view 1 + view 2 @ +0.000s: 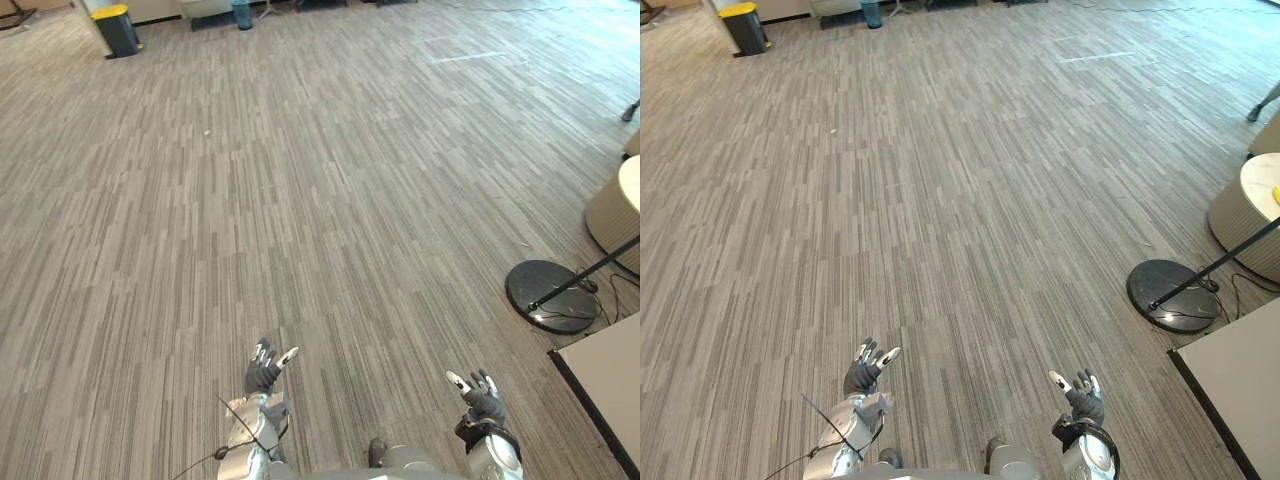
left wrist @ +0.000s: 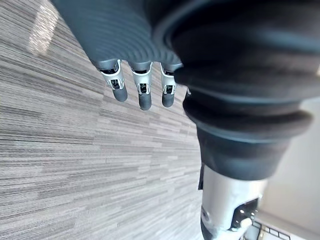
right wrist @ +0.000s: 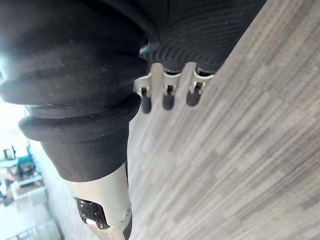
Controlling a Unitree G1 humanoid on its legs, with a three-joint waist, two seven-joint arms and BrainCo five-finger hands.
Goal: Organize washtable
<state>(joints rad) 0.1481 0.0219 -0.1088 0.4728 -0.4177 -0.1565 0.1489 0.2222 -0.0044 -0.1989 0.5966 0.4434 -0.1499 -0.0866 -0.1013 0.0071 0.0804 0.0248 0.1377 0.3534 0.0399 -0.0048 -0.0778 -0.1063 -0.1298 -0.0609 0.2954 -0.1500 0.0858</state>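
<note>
1. The step in hand looks like the approach, since no work on the table has begun. To do it well, the robot should probably turn to its right and get square to the table before either arm reaches. The hands should stay loose and empty so that either one can take the first item.

2. On the left hand [image 1: 265, 370], the fingers [image 2: 144, 97] are nearly straight and slightly apart. They hold nothing and touch nothing, with bare carpet past them.

3. On the right hand [image 1: 482, 398], the fingers [image 3: 167, 100] are likewise relaxed and spread. They are empty and hang above the carpet.

4. Both hands are raised low in front of the robot, well apart from each other, over the carpet floor [image 1: 330, 180].

5. The corner of a white-topped table [image 1: 610, 375] with a dark edge sits near the right hand. It is probably the washtable, though I cannot tell for sure, and I can make out no items on the visible part of its top.

6. Beyond that corner, a round black stand base [image 1: 552, 293] with a slanting pole rests on the carpet. A round pale table [image 1: 615, 215] stands behind it.

7. A yellow-lidded bin [image 1: 117, 28] stands at the far left corner of the floor, well apart from everything else.
</note>
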